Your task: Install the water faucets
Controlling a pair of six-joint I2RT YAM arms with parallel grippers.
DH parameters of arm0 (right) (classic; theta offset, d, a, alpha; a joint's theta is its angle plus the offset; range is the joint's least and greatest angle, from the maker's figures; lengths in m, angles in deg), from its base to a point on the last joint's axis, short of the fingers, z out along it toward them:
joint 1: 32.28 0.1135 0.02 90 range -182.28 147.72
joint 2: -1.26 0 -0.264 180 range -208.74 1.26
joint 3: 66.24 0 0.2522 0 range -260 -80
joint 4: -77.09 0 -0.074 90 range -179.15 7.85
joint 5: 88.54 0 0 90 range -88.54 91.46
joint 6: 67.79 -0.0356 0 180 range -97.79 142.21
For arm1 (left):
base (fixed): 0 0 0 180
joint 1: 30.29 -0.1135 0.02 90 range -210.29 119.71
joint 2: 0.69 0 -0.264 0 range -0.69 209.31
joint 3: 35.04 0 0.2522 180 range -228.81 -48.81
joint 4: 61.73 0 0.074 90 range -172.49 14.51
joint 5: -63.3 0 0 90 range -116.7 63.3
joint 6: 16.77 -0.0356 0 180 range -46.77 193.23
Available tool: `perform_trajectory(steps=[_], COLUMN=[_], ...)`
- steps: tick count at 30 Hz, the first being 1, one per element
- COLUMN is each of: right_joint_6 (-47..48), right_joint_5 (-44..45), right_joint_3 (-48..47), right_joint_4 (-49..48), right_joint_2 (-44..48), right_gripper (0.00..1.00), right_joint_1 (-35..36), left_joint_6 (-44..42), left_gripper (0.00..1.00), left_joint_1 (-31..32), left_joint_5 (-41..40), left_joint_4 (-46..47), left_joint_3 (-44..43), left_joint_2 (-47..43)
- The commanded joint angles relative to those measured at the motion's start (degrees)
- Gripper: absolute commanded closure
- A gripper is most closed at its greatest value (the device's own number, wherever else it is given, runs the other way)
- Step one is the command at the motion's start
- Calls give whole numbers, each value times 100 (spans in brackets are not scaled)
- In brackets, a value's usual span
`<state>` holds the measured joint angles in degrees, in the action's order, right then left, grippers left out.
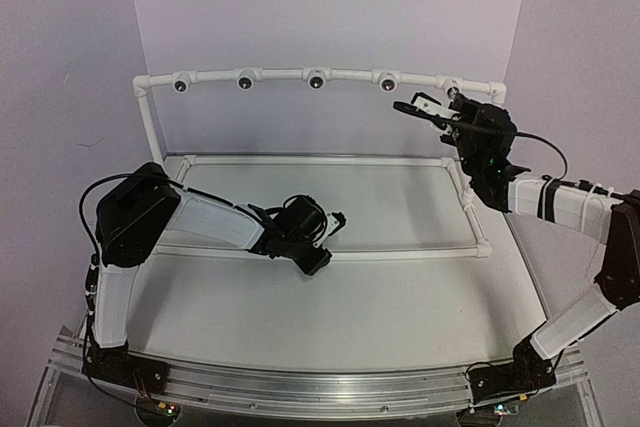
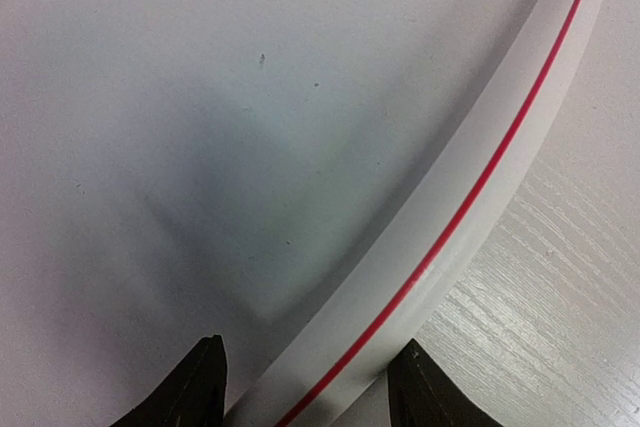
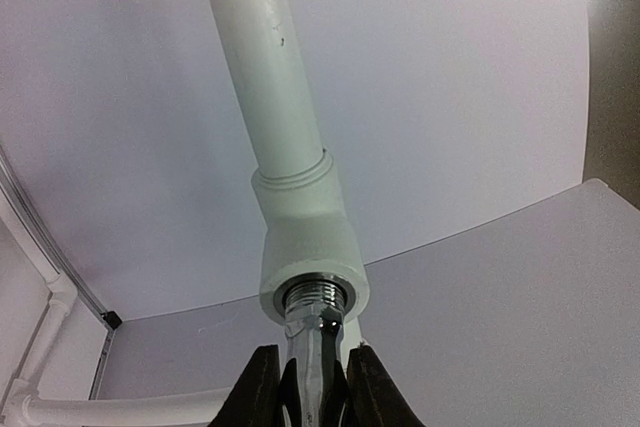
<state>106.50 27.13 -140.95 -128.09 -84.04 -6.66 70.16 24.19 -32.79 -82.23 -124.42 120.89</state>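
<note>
My right fingers [image 3: 262,387] are pinched narrow on a water faucet [image 3: 312,332], whose threaded end sits at the mouth of the white fitting [image 3: 312,257] at the right end of the frame's top pipe. My left fingers [image 2: 200,387] straddle the red-striped pipe [image 2: 480,187] lying low on the counter [image 2: 560,297]. I cannot tell whether they press it.

The faucet [image 3: 316,319] is showing only its threaded end at the white fitting [image 3: 305,247]; the right gripper [image 3: 315,359] and its jaws are hiding the rest. The left gripper [image 2: 310,349] is straddling a red-striped pipe [image 2: 470,207], both getting cropped, and any squeezing is not showing.
</note>
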Motion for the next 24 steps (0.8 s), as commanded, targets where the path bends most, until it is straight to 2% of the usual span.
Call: perform_trajectory(steps=[1,18,24], right_joint_6=[-190,-690,-517], right_joint_5=[-34,-9,-16], right_joint_3=[-254,-552,-426], right_joint_4=[-183,-202,-627], right_joint_2=[127,-163,-277], right_gripper=[100,100,100], right_joint_1=[-77,47,19], left_joint_6=[982,1066,1089], left_gripper=[100,100,100], left_joint_1=[87,143,159], left_joint_5=[433,449,426], left_joint_4=[-1417,-1369,-1360], left_joint_3=[565,694,719], left_joint_2=[771,788,798])
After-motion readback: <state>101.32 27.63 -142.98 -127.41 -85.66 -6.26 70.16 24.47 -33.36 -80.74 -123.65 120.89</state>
